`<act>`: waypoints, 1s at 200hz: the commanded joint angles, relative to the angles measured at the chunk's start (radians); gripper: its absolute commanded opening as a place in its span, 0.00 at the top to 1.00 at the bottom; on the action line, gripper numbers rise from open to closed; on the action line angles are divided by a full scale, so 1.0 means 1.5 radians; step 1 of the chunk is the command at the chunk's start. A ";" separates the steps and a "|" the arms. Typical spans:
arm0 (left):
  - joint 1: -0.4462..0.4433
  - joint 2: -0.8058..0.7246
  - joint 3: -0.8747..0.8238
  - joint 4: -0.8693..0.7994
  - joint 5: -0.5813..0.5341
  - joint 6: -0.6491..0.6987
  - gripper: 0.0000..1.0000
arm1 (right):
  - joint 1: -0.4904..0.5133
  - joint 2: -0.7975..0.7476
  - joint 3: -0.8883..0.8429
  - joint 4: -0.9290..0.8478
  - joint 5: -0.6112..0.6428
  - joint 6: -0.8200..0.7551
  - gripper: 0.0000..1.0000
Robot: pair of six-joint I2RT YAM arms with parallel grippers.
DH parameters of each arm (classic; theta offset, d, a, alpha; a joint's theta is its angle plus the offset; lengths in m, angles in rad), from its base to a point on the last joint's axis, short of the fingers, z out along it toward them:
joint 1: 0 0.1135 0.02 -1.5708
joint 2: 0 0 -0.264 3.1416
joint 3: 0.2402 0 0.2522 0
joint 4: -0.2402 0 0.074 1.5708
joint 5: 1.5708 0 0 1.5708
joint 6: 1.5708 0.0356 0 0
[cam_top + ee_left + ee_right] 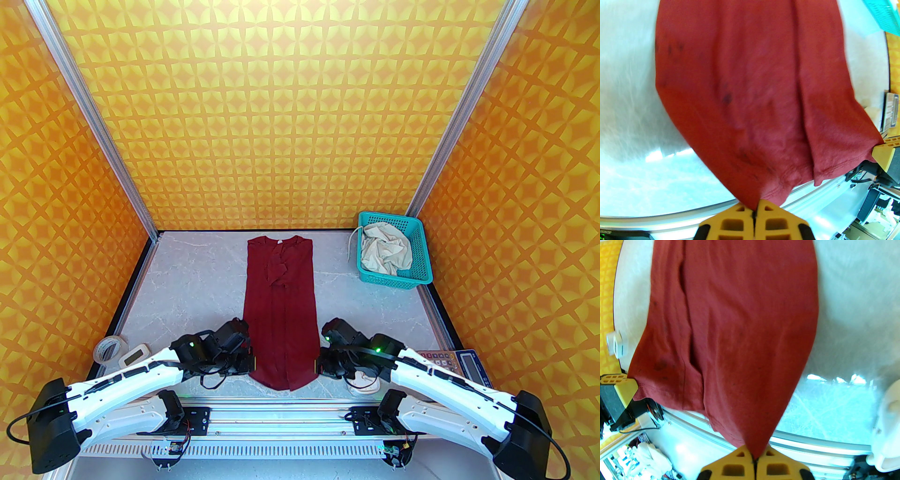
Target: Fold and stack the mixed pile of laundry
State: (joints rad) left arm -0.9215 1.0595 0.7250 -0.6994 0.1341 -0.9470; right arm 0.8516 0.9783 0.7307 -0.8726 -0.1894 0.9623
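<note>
Left gripper [754, 207]: yellow fingers pressed together on the near left corner of the shirt's hem; from above it [253, 363] sits at the cloth's left edge, close to the table's near side.
Right gripper [753, 456]: fingers likewise pinched tight on the near right corner of the hem; from above it [315, 365] sits at the cloth's right edge, level with the left one.
Shirt [281, 309]: dark red, folded lengthwise into a long narrow strip down the middle of the table, with the collar at the far end and the hem at the near end. A lengthwise fold edge runs along the strip in both wrist views [752, 93] [740, 333]. The hem sags in a curve between the two pinched corners. A few dark spots mark the fabric.
Shorts [386, 251]: cream, crumpled inside the basket, with a drawstring [350, 243] hanging over its left rim.
Basket [422, 253]: teal mesh plastic, at the far right corner of the table, well apart from the shirt.
Table [187, 290]: pale marble-look top.
Tape roll [108, 349]: near the left edge, just beside a small white device [133, 355].
Calculator [438, 361]: at the near right edge, partly hidden by the right arm.
</note>
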 commanded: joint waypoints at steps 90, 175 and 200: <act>0.177 0.113 0.193 0.033 -0.032 0.151 1.00 | -0.096 0.171 0.271 -0.065 0.158 -0.156 1.00; 0.290 0.279 0.287 0.171 -0.019 0.175 1.00 | -0.235 0.362 0.427 0.024 0.081 -0.244 1.00; 0.313 0.323 0.313 0.196 -0.014 0.175 1.00 | -0.260 0.413 0.455 0.051 0.053 -0.251 1.00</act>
State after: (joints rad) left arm -0.4862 1.4921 1.1351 -0.4854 0.0990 -0.7010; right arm 0.4923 1.5379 1.3544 -0.8650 -0.0517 0.6220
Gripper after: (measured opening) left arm 0.023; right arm 0.036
